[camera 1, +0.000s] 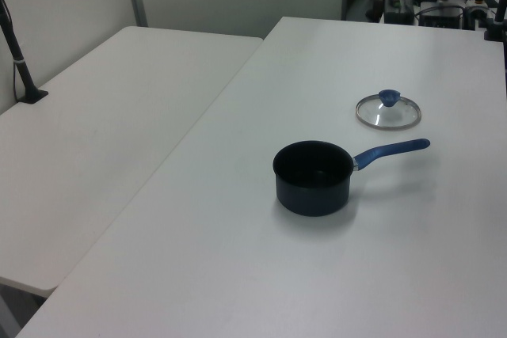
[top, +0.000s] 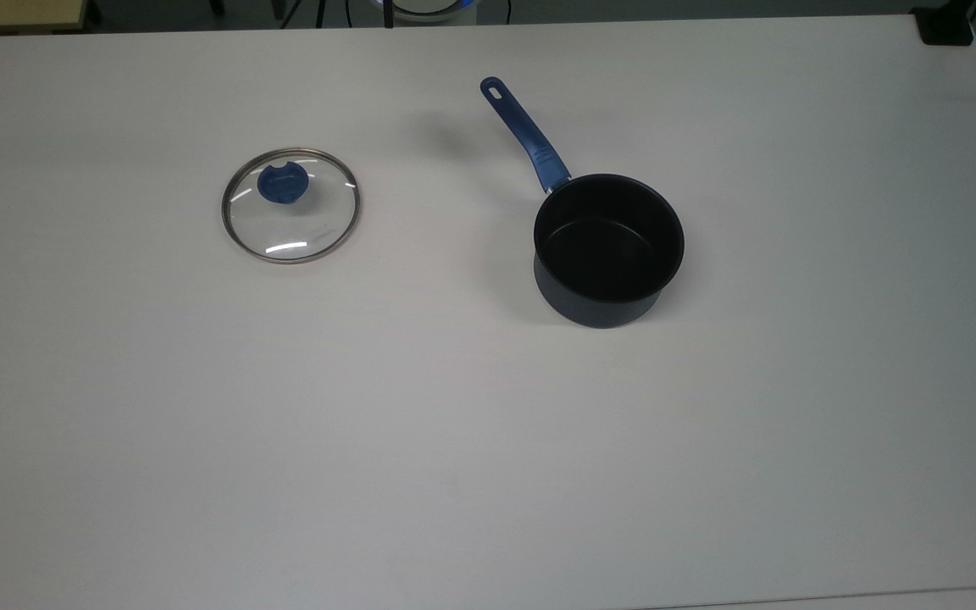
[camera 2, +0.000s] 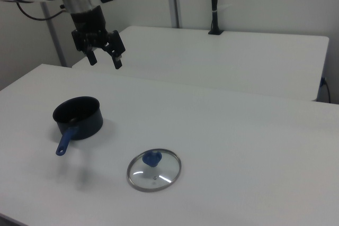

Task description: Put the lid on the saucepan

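The lid point(top: 291, 206) is lying flat on the white table point(top: 454, 440), dome up, with its blue knob point(top: 283, 185) standing clear of the glass. In the top view it is sitting well apart from the saucepan point(top: 608, 248), toward the top view's left; in the right view it is resting nearer the camera than the pan. The saucepan is standing upright and empty, its long blue handle point(top: 525, 135) pointing away toward the table's far edge in the top view. In the right view the gripper point(camera 2: 104, 56) is hanging high above the table behind the pan, its two fingers spread wide and holding nothing.

The lid is likely rigid, moderately heavy for its size, and breakable; the glass and the thin metal rim point(top: 229, 222) are probably too smooth and too flat against the table to pinch. The knob is judged the only practical hold: the fingers closing on its sides from above. A lid held this way may swing or tilt, so a level, gentle lowering onto the pan's rim appears advisable.
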You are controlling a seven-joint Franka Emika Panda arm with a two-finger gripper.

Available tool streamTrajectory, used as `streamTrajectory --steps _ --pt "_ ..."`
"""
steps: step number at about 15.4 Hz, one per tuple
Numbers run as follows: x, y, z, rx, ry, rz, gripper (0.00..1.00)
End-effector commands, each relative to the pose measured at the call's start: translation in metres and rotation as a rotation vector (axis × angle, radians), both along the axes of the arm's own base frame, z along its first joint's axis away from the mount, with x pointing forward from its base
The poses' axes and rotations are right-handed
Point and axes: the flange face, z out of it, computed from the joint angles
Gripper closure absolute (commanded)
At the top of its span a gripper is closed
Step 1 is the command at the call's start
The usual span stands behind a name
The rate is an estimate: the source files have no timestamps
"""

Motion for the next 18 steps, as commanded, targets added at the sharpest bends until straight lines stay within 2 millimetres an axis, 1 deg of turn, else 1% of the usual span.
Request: streamTrajectory --steps 1,8,12,15,17,18 --pt "-0.004 0.002 0.003 0.017 -0.003 0.019 0.00" --pt "-0.004 0.004 0.002 0.017 -0.002 0.024 0.00" --pt "-0.003 0.000 0.003 0.014 -0.005 0.047 0.00" --pt "0.000 -0.016 -0.003 -0.001 0.011 0.182 0.00" --pt "0.006 -0.028 -0.013 -0.017 0.021 0.191 0.00" --pt "0.010 -0.038 -0.020 -0.026 0.026 0.175 0.00"
